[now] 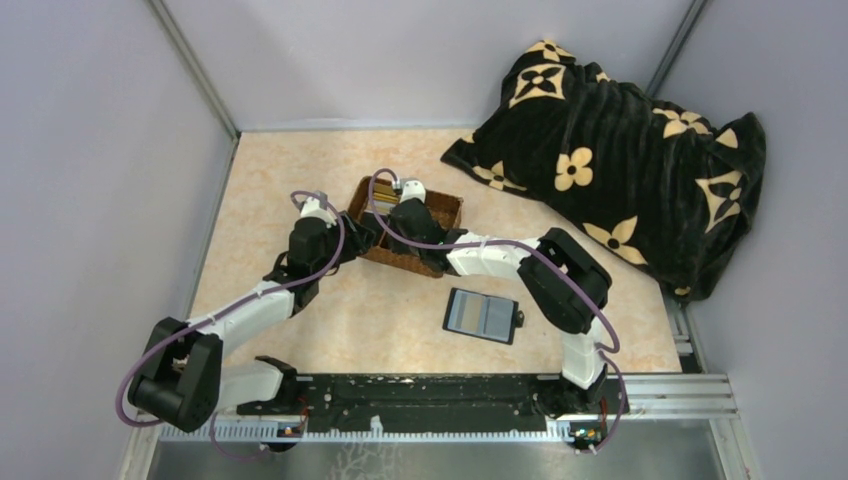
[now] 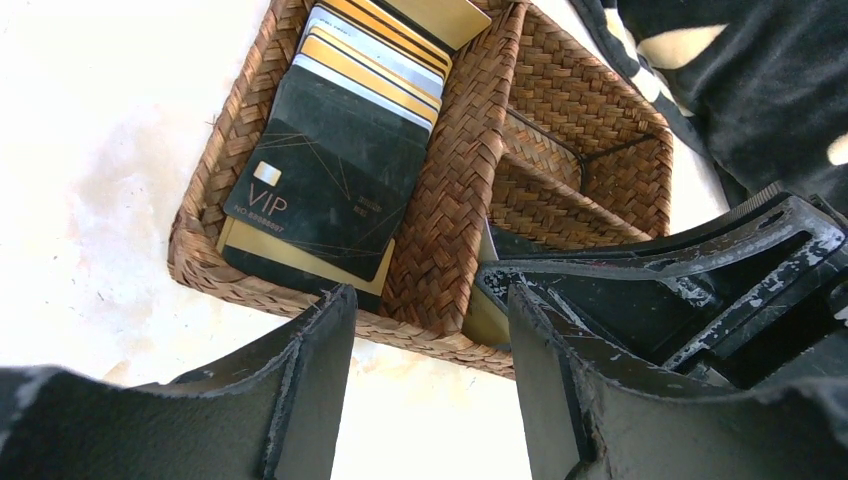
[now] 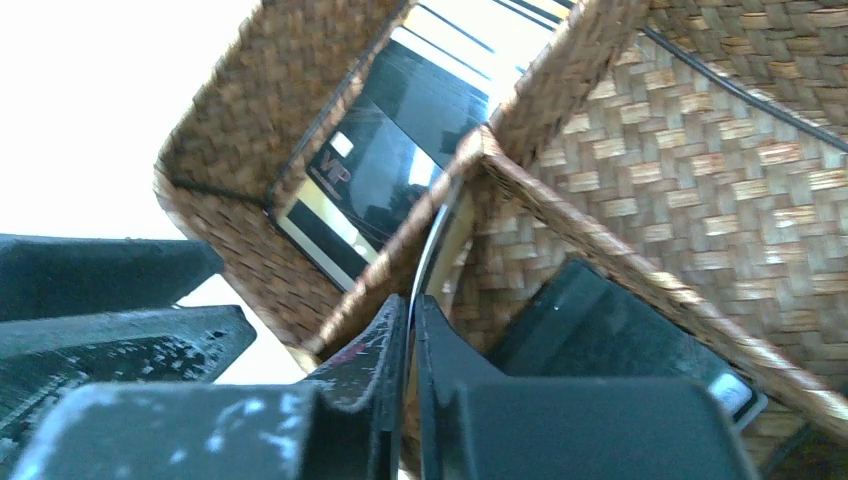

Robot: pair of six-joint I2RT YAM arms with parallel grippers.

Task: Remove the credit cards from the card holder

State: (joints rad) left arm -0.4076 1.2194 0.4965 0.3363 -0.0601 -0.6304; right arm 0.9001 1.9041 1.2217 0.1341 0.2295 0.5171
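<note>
Right gripper (image 3: 410, 312): jaws nearly together, w/ a thin card (image 3: 445, 245) edge-on in the slit btwn them; can't tell whether the pads actually press on it. That card stands upright just beside the woven divider of the wicker tray (image 2: 450, 200), on the side away from the stack.

Left gripper (image 2: 430, 400): jaws wide apart, nothing btwn them, hovering at the tray's near edge.

In the left wrist view, the tray's left compt holds a stack of credit cards (image 2: 340, 130): black VIP card (image 2: 325, 185) on top, gold & silver-striped ones fanned out beyond and under it. A dark card (image 3: 600, 335) lies flat in the compt by the right gripper.

Card holder (image 1: 483, 315) lies open on the table (image 1: 300, 170), grey inside up, well apart from the tray, toward the arm bases. Black blanket (image 1: 620, 150) w/ beige flowers sits bunched at far right.
</note>
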